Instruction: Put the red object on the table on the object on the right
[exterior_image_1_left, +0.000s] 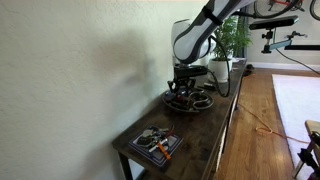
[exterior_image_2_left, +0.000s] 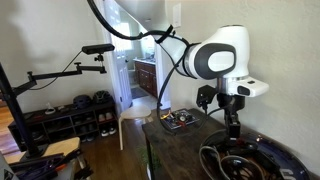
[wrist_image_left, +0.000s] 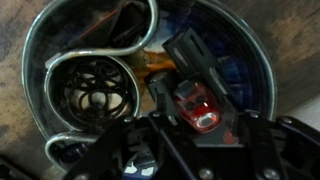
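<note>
A small red toy-car-like object (wrist_image_left: 198, 112) sits between the black fingers of my gripper (wrist_image_left: 188, 92), which is opening. Under it is a round dark dish with a silver rim (wrist_image_left: 40, 60) that holds a black wire ornament (wrist_image_left: 95, 95). In both exterior views the gripper (exterior_image_1_left: 183, 86) (exterior_image_2_left: 233, 122) hangs just over this round dish (exterior_image_1_left: 205, 103) (exterior_image_2_left: 215, 158) partway along the long dark table (exterior_image_1_left: 200, 140). The red object is too small to make out in the exterior views.
A flat rectangular tray with small items (exterior_image_1_left: 153, 143) (exterior_image_2_left: 180, 121) lies at one end of the table. A potted plant (exterior_image_1_left: 232, 40) stands beyond the dish. A wall (exterior_image_1_left: 70, 70) runs along one long side of the table, with wooden floor (exterior_image_1_left: 260, 130) on the other side.
</note>
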